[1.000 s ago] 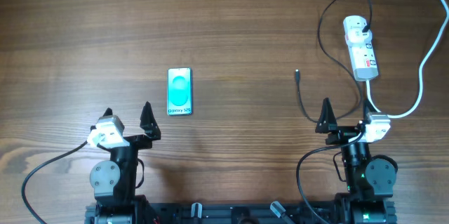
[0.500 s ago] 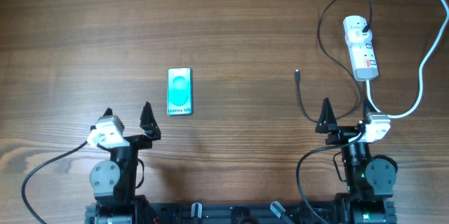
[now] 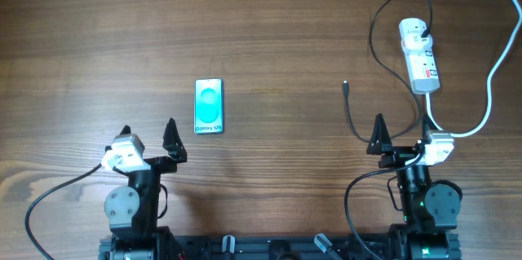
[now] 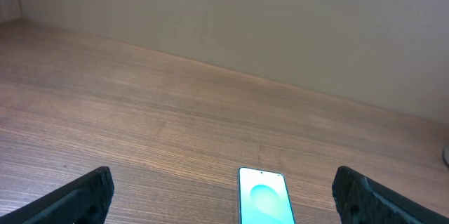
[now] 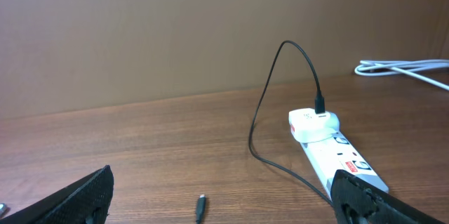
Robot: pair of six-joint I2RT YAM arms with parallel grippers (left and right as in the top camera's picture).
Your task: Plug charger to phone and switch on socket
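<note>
The phone (image 3: 209, 106) lies flat on the wooden table, cyan screen up; it also shows at the bottom of the left wrist view (image 4: 265, 199). My left gripper (image 3: 148, 132) is open and empty, just in front of the phone and slightly left of it. The charger, a thin black cable (image 3: 352, 121), ends in a small plug tip (image 3: 346, 85) lying loose on the table; the tip shows in the right wrist view (image 5: 200, 208). Its other end is plugged into the white socket (image 3: 418, 56) at the far right. My right gripper (image 3: 402, 134) is open and empty, in front of the tip.
A thick white cable (image 3: 491, 89) trails from the socket past the right arm and off the table's far right corner. The black cable (image 5: 266, 90) loops up behind the socket. A plain wall stands behind the table's far edge (image 4: 231, 66).
</note>
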